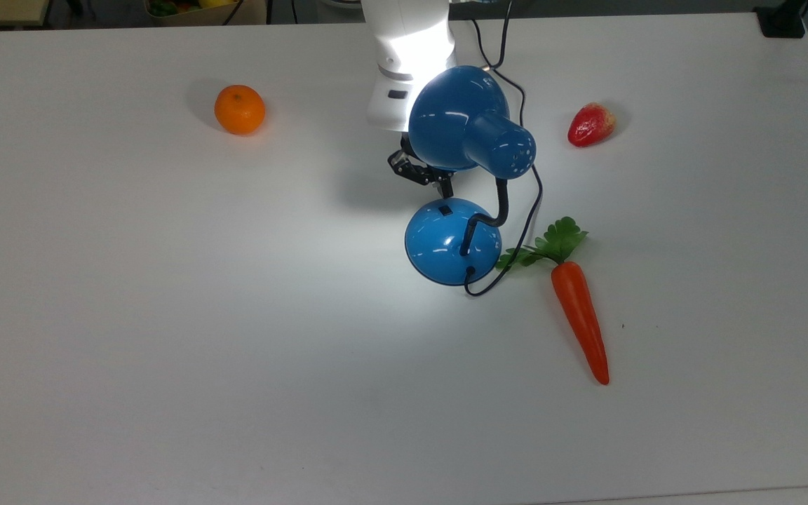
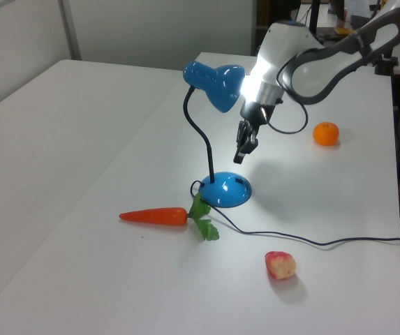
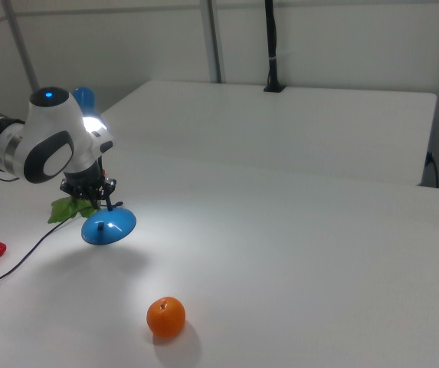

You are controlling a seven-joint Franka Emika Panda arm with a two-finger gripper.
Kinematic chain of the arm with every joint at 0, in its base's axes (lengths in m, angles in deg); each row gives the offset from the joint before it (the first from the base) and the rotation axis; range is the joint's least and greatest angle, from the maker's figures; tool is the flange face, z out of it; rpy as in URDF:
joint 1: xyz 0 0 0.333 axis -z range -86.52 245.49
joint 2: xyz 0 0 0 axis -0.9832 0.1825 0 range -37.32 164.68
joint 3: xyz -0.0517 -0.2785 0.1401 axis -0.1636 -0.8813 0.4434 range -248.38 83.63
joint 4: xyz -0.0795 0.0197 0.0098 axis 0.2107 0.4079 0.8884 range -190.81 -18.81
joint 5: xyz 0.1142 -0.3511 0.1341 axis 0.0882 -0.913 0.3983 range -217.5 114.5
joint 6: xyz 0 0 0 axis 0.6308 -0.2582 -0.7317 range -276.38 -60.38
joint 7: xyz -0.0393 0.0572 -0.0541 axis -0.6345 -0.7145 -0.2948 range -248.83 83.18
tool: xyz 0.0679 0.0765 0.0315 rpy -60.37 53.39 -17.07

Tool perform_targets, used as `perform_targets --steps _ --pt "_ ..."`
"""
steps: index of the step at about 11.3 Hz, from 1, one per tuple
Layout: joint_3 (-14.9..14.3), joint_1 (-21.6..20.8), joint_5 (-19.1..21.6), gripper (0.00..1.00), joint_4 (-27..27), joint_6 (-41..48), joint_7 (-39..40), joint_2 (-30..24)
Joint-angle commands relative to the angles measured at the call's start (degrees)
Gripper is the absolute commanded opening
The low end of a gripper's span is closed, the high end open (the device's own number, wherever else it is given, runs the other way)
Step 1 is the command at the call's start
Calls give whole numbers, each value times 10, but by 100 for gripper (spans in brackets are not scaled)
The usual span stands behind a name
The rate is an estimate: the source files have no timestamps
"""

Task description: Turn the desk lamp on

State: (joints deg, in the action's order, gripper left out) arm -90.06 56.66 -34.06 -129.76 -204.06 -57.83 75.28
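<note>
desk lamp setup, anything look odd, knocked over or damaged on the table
Nothing stands out. The desk lamp stands upright on its base, lit and casting a bright patch on the table, with the gripper just above the base. The carrot, orange and strawberry lie apart, intact.
</note>
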Motion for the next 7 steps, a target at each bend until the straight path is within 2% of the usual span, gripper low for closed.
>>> perform_targets --steps 1,5,7 --pt "0 8 12 0 -19 24 1 -37" --pt "-5 23 11 0 -12 115 -6 -72" --pt "-5 30 2 0 7 145 -28 -73"
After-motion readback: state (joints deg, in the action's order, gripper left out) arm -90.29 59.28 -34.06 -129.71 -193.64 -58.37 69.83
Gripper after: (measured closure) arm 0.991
